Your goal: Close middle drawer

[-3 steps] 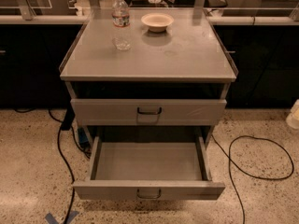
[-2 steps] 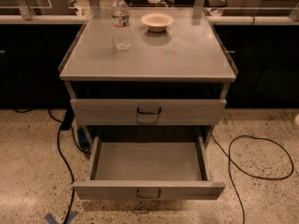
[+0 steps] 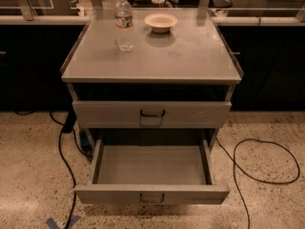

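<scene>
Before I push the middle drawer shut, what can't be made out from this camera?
Gripper: outside the camera view, so its position is unknown.
Middle drawer: anything underneath it is hidden by the drawer itself.
Gap above the upper drawer: too dark, shadowed by the cabinet top.
Bottle: label too small to read.
</scene>
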Controlling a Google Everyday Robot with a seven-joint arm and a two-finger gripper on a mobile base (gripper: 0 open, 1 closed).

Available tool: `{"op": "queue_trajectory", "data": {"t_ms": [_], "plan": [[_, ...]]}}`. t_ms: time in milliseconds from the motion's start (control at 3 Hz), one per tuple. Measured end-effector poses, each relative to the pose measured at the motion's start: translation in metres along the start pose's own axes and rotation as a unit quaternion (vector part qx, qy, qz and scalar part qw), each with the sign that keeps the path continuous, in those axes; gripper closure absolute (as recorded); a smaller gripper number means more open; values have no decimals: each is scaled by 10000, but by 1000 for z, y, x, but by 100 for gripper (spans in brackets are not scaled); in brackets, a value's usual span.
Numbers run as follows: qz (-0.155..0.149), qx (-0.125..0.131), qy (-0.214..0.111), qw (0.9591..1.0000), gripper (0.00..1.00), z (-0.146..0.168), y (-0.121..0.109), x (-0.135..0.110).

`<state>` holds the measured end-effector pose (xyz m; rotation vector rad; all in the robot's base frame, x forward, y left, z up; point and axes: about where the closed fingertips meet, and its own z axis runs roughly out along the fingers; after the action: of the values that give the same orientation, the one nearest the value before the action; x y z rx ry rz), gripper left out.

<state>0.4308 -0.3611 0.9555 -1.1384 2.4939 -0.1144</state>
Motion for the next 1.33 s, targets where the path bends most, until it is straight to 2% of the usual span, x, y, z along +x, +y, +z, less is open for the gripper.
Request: {"op": "queue_trajectory", "data": {"t_ms": [333,667,1000,1333], "plan": [[576,5,-240,9980,0,2,-6,27],[642,6,-74,9979,0,16,1,36],[509,165,63,9985,0,31,13,47],[359,144,396,9985,0,71,30,81]]}}
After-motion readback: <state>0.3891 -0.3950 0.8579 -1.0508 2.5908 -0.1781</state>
